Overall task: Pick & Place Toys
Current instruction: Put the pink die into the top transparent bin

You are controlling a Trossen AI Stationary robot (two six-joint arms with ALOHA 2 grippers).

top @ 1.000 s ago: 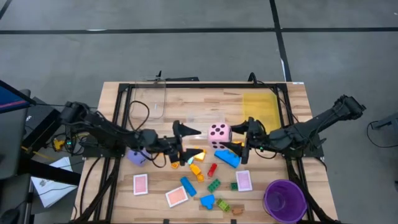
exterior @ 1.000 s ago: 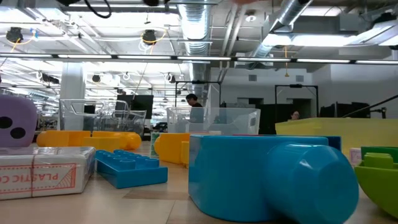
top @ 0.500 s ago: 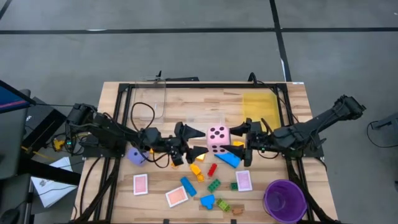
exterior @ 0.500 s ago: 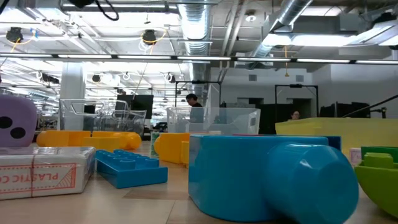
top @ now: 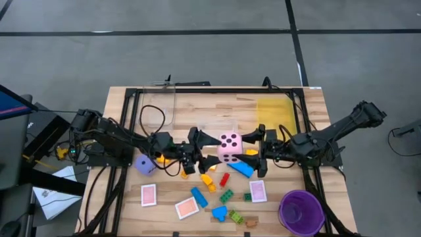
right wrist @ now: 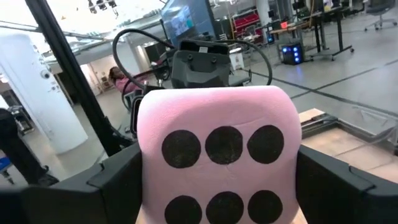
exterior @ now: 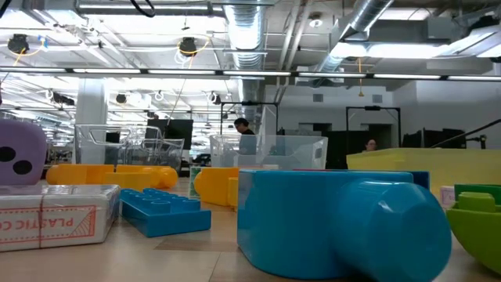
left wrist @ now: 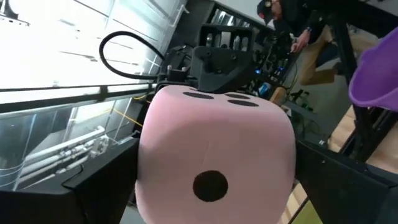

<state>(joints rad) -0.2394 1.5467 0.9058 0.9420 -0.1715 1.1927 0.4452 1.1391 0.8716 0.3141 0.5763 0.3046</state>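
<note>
The pink die [top: 229, 146] hangs above the table's middle between my two grippers. My right gripper [top: 248, 147] comes from the right and is shut on it. The die's six-dot face [right wrist: 224, 146] fills the right wrist view. From the left, my left gripper [top: 209, 149] stands open, one finger [left wrist: 93, 183] on either side of the die [left wrist: 214, 155]. Bricks such as the blue one [top: 241, 168] and the red one [top: 224, 179] lie on the wood below. Neither gripper shows in the low view. My right gripper pinches the pink die by two opposite sides [right wrist: 144, 168] between its two fingers [right wrist: 115, 180]. The fingers lie level and come from the table's right. The die is lifted clear of the table. My left gripper flanks the die's left edge; whether its fingers touch it I cannot tell.
A purple die [top: 145, 165] sits under the left arm. Pink-backed cards [top: 149, 195] [top: 187, 208] [top: 258, 190] and more bricks [top: 198, 197] lie near the front edge. A purple cup [top: 301, 210] stands front right. A yellow bin [top: 275, 113] and a clear bin [top: 154, 105] stand at the back.
My left gripper has gone toward the table's right and a little up, rolling somewhat. Its open fingers now stand around the pink die instead of short of it. My right gripper has kept the die in nearly the same place.
</note>
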